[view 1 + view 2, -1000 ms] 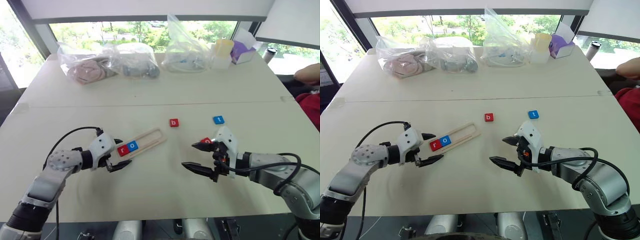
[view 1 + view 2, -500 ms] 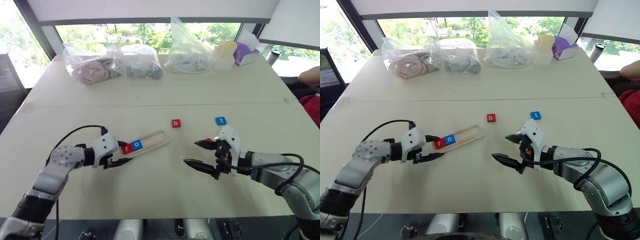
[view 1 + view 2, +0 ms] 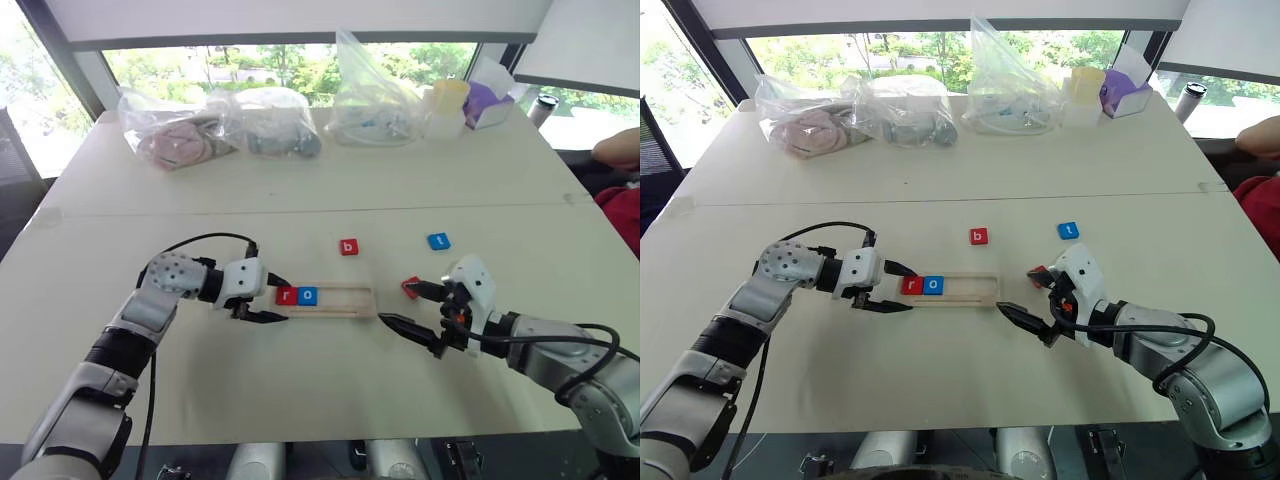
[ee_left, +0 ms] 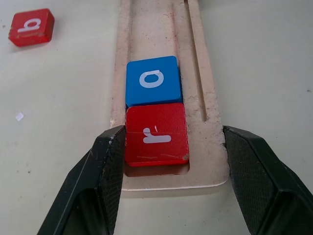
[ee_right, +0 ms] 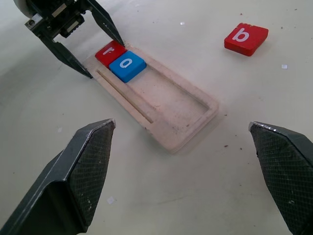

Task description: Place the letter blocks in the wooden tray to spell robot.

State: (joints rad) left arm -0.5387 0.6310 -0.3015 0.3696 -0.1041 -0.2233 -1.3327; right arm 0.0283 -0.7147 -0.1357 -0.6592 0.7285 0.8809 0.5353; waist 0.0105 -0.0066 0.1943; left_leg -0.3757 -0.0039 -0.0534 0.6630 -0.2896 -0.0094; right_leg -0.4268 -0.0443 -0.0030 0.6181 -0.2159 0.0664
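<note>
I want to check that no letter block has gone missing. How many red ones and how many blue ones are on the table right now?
Red: 3, namely the r block in the wooden tray, the b block and one red block by the right gripper, its letter hidden.
Blue: 2, namely the o block in the tray and the t block.
Total: 5

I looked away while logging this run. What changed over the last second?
The left gripper closed on the long pale wooden tray's end and swung it from slanted to level, toward the open right gripper. Unchanged: the red r block and blue o block inside the tray; the red b block, blue t block and another red block lying loose.
</note>
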